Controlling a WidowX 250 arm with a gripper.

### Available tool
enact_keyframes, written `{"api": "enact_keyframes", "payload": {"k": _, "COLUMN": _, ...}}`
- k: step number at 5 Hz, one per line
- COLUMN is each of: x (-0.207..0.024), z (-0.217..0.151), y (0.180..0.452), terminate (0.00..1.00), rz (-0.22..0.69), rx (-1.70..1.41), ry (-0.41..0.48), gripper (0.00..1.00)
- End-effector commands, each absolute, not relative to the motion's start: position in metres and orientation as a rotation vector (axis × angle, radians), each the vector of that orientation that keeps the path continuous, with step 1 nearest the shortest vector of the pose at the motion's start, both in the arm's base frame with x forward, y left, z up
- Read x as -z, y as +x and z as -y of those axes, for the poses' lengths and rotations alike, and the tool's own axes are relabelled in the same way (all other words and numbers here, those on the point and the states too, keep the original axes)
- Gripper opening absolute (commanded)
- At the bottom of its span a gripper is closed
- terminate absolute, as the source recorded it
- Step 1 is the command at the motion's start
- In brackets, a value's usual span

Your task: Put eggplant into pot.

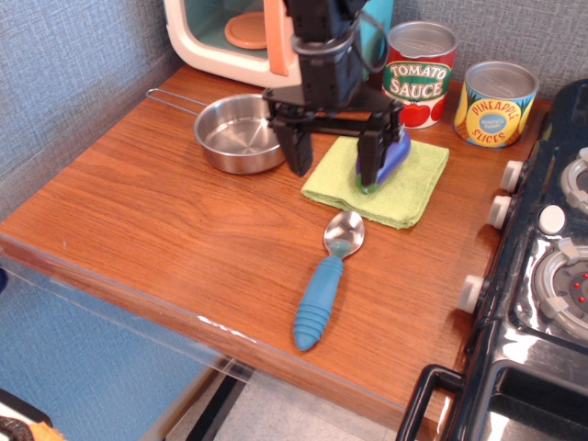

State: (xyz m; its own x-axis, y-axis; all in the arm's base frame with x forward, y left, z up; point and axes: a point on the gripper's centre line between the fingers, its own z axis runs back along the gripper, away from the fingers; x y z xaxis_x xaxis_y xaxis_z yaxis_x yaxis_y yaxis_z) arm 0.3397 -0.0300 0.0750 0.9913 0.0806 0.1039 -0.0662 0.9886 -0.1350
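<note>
The purple eggplant (395, 152) lies on a green cloth (404, 184), mostly hidden behind my right finger (370, 156). The steel pot (237, 131) stands to the left of the cloth, empty, its wire handle pointing left. My black gripper (334, 156) is open above the cloth's left part. Its left finger hangs by the pot's right rim and its right finger stands just in front of the eggplant. It holds nothing.
A blue-handled spoon (326, 280) lies in front of the cloth. A tomato sauce can (418, 73) and a pineapple can (496, 103) stand at the back right. A toy microwave (230, 37) is at the back left. A stove (542, 276) lines the right edge.
</note>
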Motion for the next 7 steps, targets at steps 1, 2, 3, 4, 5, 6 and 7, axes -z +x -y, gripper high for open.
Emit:
{"api": "enact_keyframes", "payload": {"k": 1, "x": -0.078, "z": 0.034, "y": 0.386, "terminate": 0.0, "rz": 0.171, "rx": -0.1, "ry": -0.124, "gripper": 1.0}}
{"api": "enact_keyframes", "payload": {"k": 2, "x": -0.066, "z": 0.038, "y": 0.397, "terminate": 0.0, "rz": 0.164, "rx": -0.108, "ry": -0.085, "gripper": 1.0}}
{"api": "enact_keyframes", "payload": {"k": 3, "x": -0.053, "z": 0.039, "y": 0.406, "terminate": 0.0, "rz": 0.156, "rx": -0.121, "ry": -0.062, "gripper": 1.0}}
{"api": "enact_keyframes", "payload": {"k": 4, "x": -0.045, "z": 0.039, "y": 0.415, "terminate": 0.0, "rz": 0.15, "rx": -0.129, "ry": -0.054, "gripper": 1.0}}
{"api": "enact_keyframes", "payload": {"k": 5, "x": -0.046, "z": 0.039, "y": 0.422, "terminate": 0.0, "rz": 0.154, "rx": -0.119, "ry": -0.038, "gripper": 0.0}}
{"api": "enact_keyframes", "payload": {"k": 6, "x": -0.05, "z": 0.042, "y": 0.423, "terminate": 0.0, "rz": 0.157, "rx": -0.105, "ry": -0.029, "gripper": 0.0}}
{"api": "enact_keyframes", "payload": {"k": 7, "x": -0.064, "z": 0.041, "y": 0.42, "terminate": 0.0, "rz": 0.178, "rx": -0.083, "ry": -0.048, "gripper": 0.0}}
